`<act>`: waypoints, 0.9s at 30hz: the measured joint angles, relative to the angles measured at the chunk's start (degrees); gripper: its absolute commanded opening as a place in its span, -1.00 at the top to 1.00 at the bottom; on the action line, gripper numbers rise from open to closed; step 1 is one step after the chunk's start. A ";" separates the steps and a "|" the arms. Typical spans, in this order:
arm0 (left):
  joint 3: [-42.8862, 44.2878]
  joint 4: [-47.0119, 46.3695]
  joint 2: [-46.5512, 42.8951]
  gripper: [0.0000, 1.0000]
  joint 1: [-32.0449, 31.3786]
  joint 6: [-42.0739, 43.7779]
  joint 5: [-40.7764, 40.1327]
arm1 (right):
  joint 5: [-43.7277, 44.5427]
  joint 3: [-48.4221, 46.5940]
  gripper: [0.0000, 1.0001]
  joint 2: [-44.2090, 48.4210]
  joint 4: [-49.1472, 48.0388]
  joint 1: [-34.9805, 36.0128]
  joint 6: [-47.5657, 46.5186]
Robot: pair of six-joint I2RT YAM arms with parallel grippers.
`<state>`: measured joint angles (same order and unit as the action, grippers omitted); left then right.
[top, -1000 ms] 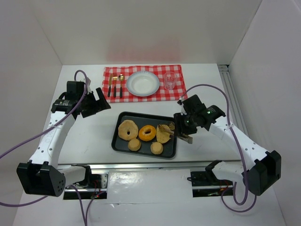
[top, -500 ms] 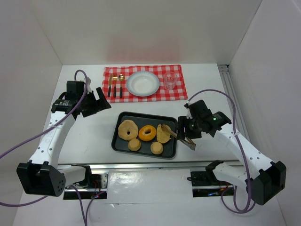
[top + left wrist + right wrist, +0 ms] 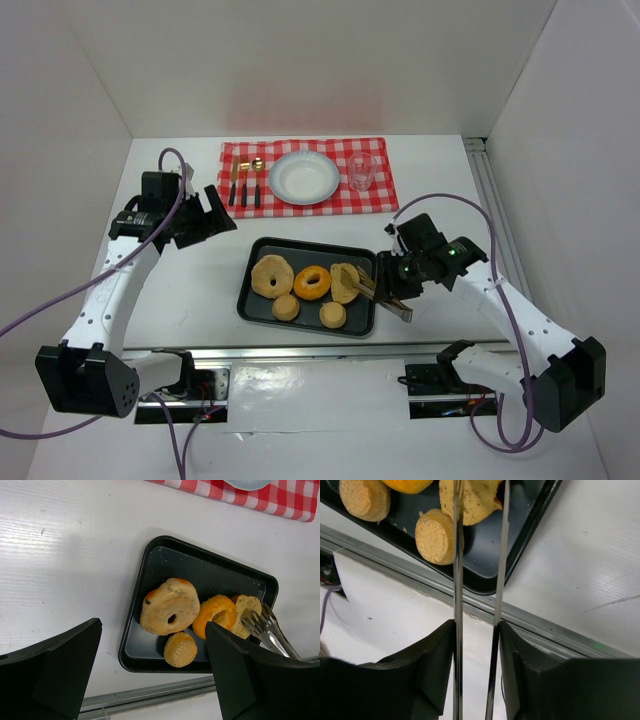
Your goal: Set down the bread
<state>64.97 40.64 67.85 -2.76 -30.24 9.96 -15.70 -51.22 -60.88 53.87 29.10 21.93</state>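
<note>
A black tray (image 3: 246,300) holds a pale bagel (image 3: 271,274), an orange donut (image 3: 314,281), a speckled bread slice (image 3: 347,282) and two small round buns (image 3: 286,307). My right gripper (image 3: 397,290) is shut on metal tongs (image 3: 375,290). In the right wrist view the tongs' two arms (image 3: 458,555) run between my fingers (image 3: 477,630) and reach one over the slice (image 3: 472,497), the other past its right edge; their tips are cut off by the frame's top. My left gripper (image 3: 210,222) is open and empty, above the table left of the tray. Its wrist view shows the bagel (image 3: 169,606) and tongs (image 3: 267,632).
A red checked placemat (image 3: 380,195) at the back carries a white plate (image 3: 304,177), a clear glass (image 3: 361,171) and cutlery (image 3: 245,180). White walls close in the left, back and right. A metal rail (image 3: 555,630) runs along the near table edge.
My right arm has drawn nearer and lower, bringing the tongs along the tray's right side onto the bread slice. The left arm has not moved.
</note>
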 measured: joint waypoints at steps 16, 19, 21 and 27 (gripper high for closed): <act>-0.59 -0.66 0.00 -0.95 0.00 0.02 0.04 | 7.19 -17.22 0.78 -1.38 3.87 0.02 0.61; -0.61 -0.83 0.00 -0.95 0.00 0.02 0.02 | 7.61 -20.37 0.78 -3.08 3.69 0.02 0.13; -0.59 -0.83 0.00 -0.95 0.00 0.02 0.02 | 7.93 -21.94 0.81 -4.72 3.08 0.02 -0.17; -0.83 -1.38 0.00 -0.95 0.00 0.00 0.13 | 8.39 -28.76 0.81 -15.26 -3.76 0.02 -1.57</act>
<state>64.14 39.27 67.85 -2.76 -30.24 10.09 -7.31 -79.99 -76.14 50.11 29.12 20.36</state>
